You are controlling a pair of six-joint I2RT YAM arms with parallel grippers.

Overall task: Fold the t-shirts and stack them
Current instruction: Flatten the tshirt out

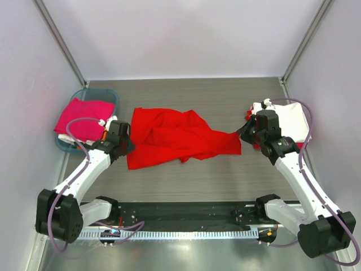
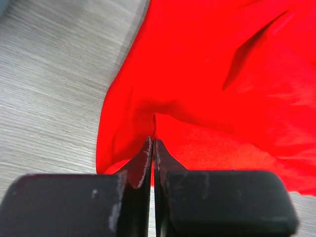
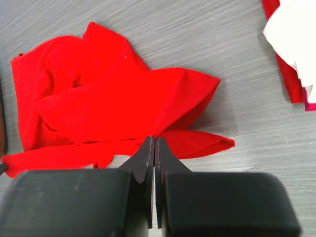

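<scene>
A bright red t-shirt (image 1: 175,138) lies crumpled across the middle of the table. My left gripper (image 1: 125,145) sits at the shirt's left edge, shut on a fold of the red cloth (image 2: 207,89), which bunches up at its tips (image 2: 153,140). My right gripper (image 1: 243,135) is at the shirt's right end, shut on the red cloth (image 3: 113,103), which gathers to a point at its tips (image 3: 154,139). A magenta pink t-shirt (image 1: 83,118) lies folded on the basket at the left. A white t-shirt (image 1: 289,119) lies folded at the right, behind the right gripper.
The teal plastic basket (image 1: 104,92) stands at the left edge of the table, by the left wall. Under the white t-shirt (image 3: 296,39) edges of red and magenta cloth (image 3: 287,81) show. Walls close in the table at the back and on both sides.
</scene>
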